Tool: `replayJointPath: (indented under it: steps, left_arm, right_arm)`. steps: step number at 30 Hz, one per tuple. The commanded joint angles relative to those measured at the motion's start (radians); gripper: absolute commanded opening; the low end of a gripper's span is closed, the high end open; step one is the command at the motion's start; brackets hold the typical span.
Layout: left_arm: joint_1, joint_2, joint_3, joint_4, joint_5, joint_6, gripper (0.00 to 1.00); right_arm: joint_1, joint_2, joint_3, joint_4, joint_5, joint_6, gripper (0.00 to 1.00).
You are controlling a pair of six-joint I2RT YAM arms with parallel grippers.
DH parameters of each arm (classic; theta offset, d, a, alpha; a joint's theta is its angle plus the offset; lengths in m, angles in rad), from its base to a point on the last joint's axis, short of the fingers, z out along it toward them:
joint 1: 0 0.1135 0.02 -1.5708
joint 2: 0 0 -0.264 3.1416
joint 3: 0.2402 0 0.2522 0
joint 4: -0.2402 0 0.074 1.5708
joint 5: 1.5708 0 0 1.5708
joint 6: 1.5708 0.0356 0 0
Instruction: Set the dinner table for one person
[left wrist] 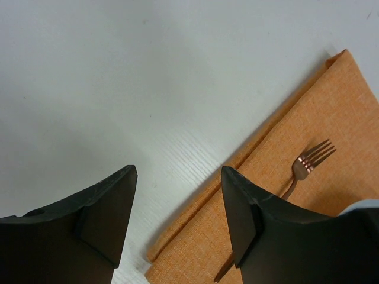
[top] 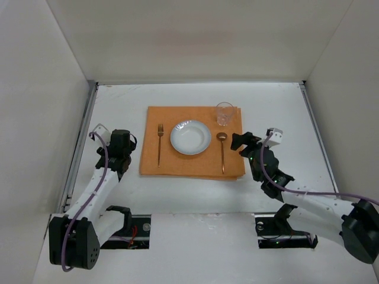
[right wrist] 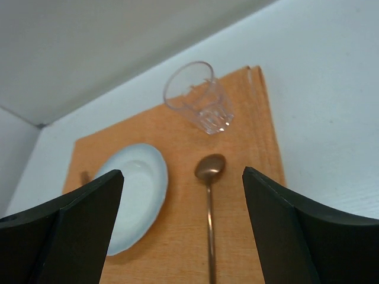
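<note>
Air is all that the left fingers (left wrist: 103,213) hold, partly open above bare bench (top: 118,106) just beside the left edge of the orange mat (top: 177,163). The right fingers (right wrist: 77,219), wider open and just as empty, hover beside the mat's right edge and point across the spoon (top: 222,151). Neither pair touches anything.

On the mat, a copper-toned fork (top: 160,144) lies left of a pale plate (top: 190,137) and the spoon lies right of it. A clear glass (top: 224,113) stands upright at the far right corner. The bench, white and matte, carries the mat near its middle and runs out to the enclosure walls.

The setting looks complete, so the hazard appears to lie in any careless move from here. A finger dipping low could snag the mat's folded edge and drag the cloth, sliding the cutlery out of line. A sweep of the right arm toward the far corner could tip the glass or shove the spoon against the plate.
</note>
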Motion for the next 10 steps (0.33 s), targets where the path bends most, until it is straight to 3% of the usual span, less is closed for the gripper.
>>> replayJointPath:
  steps: [1,10]
  left_arm:
    - [0.006,-0.018,-0.017,0.044,0.006,-0.035,0.56]
    - [0.017,0.005,-0.025,0.046,0.014,-0.022,0.56]
  right_arm:
    - [-0.006,0.060,0.065,-0.049,-0.003,0.054,0.88]
    - [0.003,0.025,0.043,-0.020,-0.008,0.045,0.88]
